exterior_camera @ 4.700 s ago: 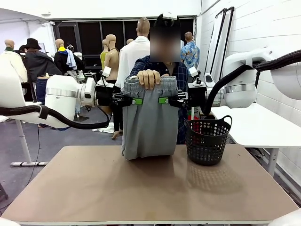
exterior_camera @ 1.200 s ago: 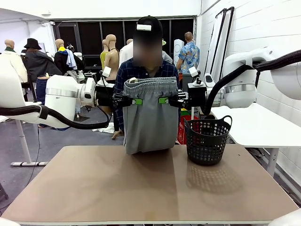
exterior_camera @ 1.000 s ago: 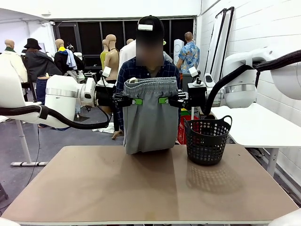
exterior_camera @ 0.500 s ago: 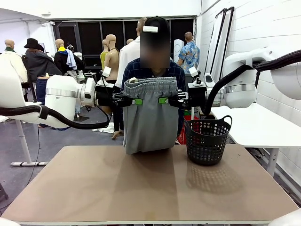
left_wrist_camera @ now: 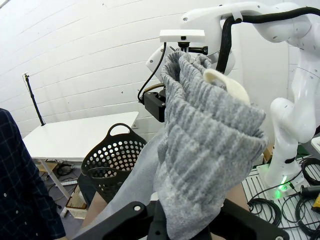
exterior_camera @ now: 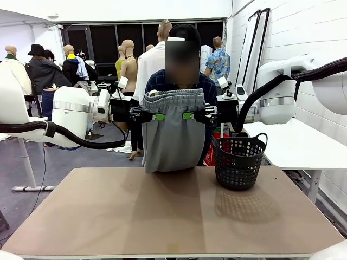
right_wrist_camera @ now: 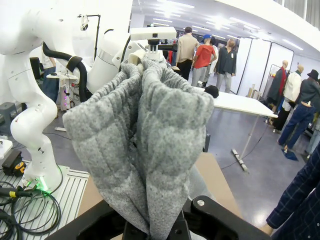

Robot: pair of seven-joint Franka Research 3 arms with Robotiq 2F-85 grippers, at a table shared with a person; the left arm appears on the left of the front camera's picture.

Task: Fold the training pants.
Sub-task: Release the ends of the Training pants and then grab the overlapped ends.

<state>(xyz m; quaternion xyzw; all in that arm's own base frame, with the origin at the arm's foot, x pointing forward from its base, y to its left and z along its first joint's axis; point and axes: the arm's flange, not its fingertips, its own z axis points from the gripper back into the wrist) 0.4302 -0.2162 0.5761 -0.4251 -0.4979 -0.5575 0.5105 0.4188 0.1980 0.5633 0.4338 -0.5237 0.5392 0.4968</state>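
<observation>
— Whereabouts of the training pants (exterior_camera: 173,135)?

— Hanging at centre frame, above the far edge of the counter (exterior_camera: 173,216). Waistband uppermost, gathered and level. Grey and limp, with long vertical creases. Lower end rounded and bunched, down by the counter's far edge. Touching it or not: cannot tell.

— Held how?

— Pinched from both sides, just under the waistband. At frame left, the left tool (exterior_camera: 155,116), pressed together on the left edge of the cloth, green pad bright against the grey. At frame right, the right tool (exterior_camera: 190,115), likewise clamped on the right edge. Both at one height, pointing toward each other, with a span of cloth between.

— And seen from the wrists?

— In the left wrist view, thick grey cloth rising from between the black fingers (left_wrist_camera: 125,220) at the bottom edge, folded over at the top. Much the same in the right wrist view: a doubled wad of grey jersey squeezed between the fingers (right_wrist_camera: 220,217).

— Anything else around?

— A black mesh basket (exterior_camera: 239,162) standing on the counter right of centre, just beside the hanging cloth but apart from it. A person (exterior_camera: 210,89) in a dark checked shirt right behind the pants, at the far side.
</observation>
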